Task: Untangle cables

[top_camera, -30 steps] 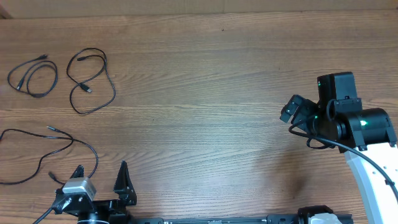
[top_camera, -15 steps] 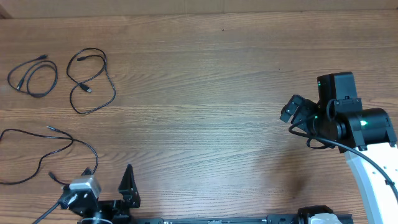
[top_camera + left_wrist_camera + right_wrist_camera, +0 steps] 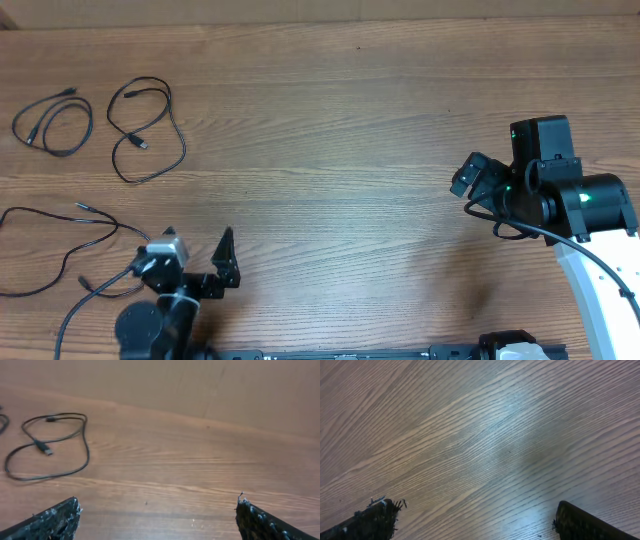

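The left gripper [image 3: 198,255] hangs well above the brown wood-grain table [image 3: 330,150] with its fingers spread wide and nothing between them, which reads as readiness for a grasp rather than a hold. Just off its left side lies the longest of the thin black cables [image 3: 118,225], a loose run that seems to cross itself once. Ahead of it and to the left, a second thin black cable [image 3: 140,145] lies in an open loop; the wrist camera shows its plug [image 3: 45,450] on bare wood. A third, a small coil [image 3: 70,93], lies farther left again. None touches another, so the sorting looks largely done. The right gripper [image 3: 472,175] is parked well away from all three, jaws apart and empty, probably keeping clear.
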Motion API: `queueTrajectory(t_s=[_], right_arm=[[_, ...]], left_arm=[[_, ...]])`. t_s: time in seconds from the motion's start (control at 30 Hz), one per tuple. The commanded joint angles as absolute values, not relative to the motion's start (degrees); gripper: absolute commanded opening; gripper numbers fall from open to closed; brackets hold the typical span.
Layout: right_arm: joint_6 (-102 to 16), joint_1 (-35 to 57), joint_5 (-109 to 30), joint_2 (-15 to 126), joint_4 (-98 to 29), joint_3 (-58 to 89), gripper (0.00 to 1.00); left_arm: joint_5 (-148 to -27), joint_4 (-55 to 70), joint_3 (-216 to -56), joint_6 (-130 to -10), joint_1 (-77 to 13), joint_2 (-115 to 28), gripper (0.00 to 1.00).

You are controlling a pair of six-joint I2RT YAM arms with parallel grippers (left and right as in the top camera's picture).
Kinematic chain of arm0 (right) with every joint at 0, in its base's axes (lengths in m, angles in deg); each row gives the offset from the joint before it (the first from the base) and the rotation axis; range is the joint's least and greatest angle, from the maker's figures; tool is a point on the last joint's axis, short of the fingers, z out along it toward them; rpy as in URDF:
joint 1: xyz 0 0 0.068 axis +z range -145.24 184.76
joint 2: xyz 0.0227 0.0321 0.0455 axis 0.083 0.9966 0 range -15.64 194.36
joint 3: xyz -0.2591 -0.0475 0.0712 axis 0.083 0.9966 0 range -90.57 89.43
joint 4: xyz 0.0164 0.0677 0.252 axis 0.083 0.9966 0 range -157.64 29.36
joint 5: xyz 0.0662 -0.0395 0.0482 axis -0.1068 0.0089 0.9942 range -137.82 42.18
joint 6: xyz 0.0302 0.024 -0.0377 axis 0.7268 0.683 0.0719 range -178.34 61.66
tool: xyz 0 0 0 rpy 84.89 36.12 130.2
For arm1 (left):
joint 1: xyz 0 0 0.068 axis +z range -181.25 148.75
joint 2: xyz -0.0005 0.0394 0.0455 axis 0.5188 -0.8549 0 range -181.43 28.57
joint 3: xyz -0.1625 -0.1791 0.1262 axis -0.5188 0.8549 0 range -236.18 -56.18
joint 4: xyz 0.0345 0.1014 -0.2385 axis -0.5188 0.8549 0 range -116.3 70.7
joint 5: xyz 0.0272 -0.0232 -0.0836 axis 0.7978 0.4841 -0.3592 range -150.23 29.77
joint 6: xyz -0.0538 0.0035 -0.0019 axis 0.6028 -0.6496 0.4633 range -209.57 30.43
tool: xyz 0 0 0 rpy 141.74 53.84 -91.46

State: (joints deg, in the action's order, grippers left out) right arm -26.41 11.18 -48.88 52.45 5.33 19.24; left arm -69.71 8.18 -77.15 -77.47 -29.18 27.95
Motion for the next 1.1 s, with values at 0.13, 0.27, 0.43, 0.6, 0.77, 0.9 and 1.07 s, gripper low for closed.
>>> queueTrajectory(t_s=[0.13,0.27,0.43,0.6,0.77,0.9,1.07], right_arm=[[-26.3,11.0,-49.7,52.3,5.1,18.1,1.00],[-26.2,11.0,-49.7,52.3,5.1,18.1,1.00],[-26.3,11.0,-49.7,52.3,5.1,18.1,1.00],[-26.2,11.0,-49.7,52.3,5.1,18.1,1.00],[-26.2,11.0,-49.7,52.3,5.1,18.1,1.00],[-26.3,11.0,-49.7,52.3,5.1,18.1,1.00],[-26.3,11.0,-49.7,52.3,5.1,18.1,1.00]], left_arm=[[-67.8,-2.3,-67.7,-76.9,-32.6,28.3,1.00],[-65.9,-8.2,-63.6,-76.9,-32.5,28.4,1.00],[-65.8,-18.2,-58.4,-77.8,-32.4,28.4,1.00],[-65.8,-22.3,-56.5,-83.4,-32.4,28.4,0.99],[-65.9,-22.3,-56.5,-86.3,-32.4,28.4,1.00],[-65.8,-22.3,-56.5,-88.3,-32.4,28.4,1.00],[-66.1,-22.3,-56.5,-84.5,-32.4,28.4,0.99]])
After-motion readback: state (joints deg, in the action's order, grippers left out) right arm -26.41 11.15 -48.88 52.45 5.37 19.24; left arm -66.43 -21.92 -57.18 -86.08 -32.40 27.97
